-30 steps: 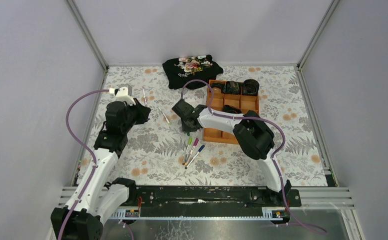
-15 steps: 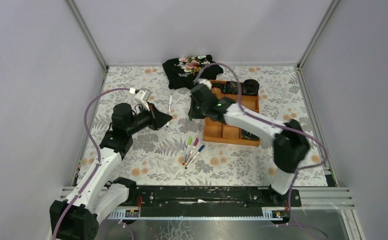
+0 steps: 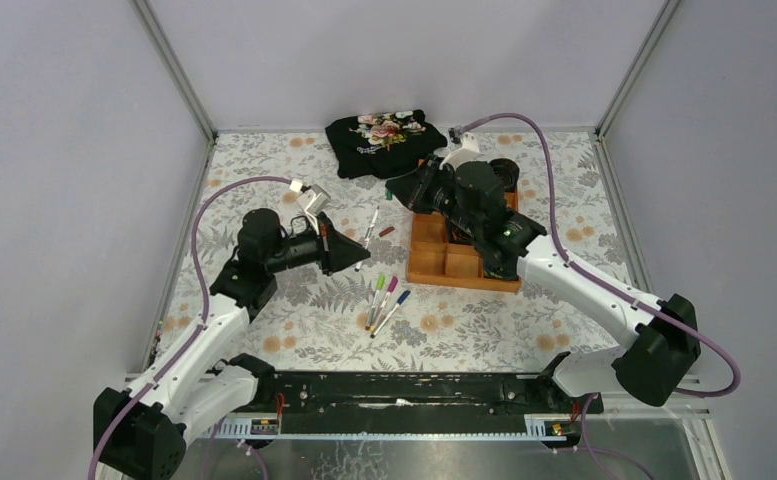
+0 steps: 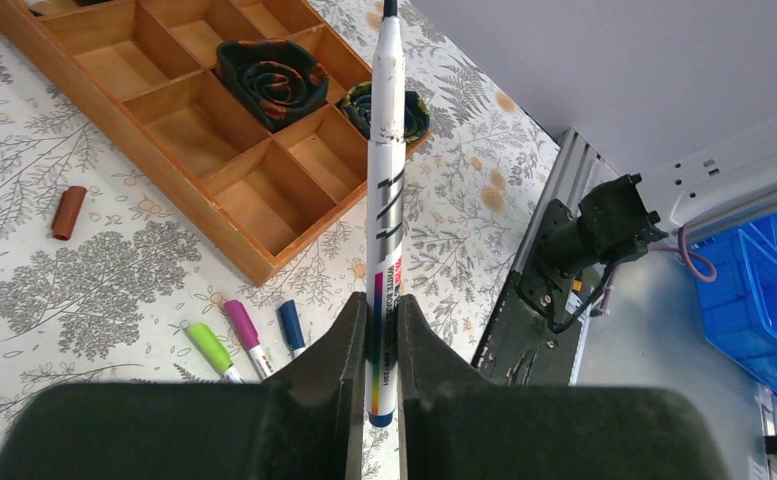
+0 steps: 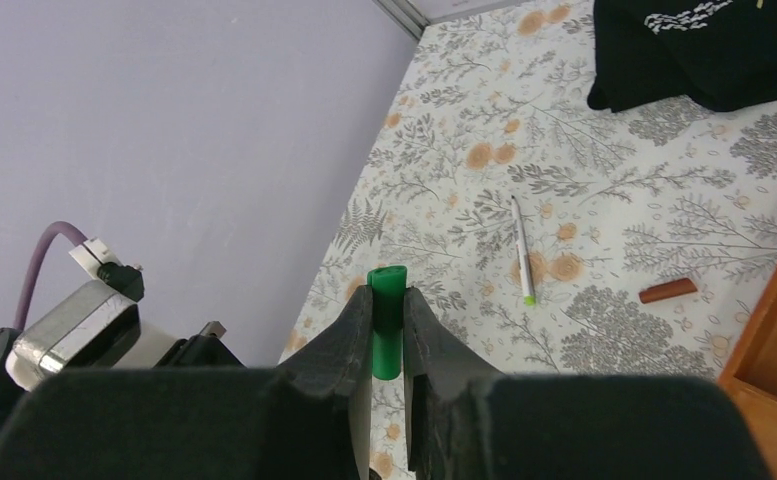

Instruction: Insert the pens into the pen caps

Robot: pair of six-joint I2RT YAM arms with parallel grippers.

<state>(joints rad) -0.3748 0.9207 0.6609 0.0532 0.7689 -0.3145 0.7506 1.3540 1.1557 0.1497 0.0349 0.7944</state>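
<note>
Gripping a pen (image 4: 386, 150) tightly by its back end, the left jaws aim its tip toward 1 o'clock, where the right jaws pinch a green cap (image 5: 387, 290). Both hang above the desk (image 3: 294, 300), probably so they can meet in the air.

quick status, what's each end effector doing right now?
Left end effector: closed, holding a white marker pen by its rear end.
Right end effector: closed, holding a green pen cap.

Robot lab test cell — plain grey panel walls (image 3: 64, 150), aluminium frame post (image 3: 177, 75), blue storage bins (image 4: 764, 300)
</note>
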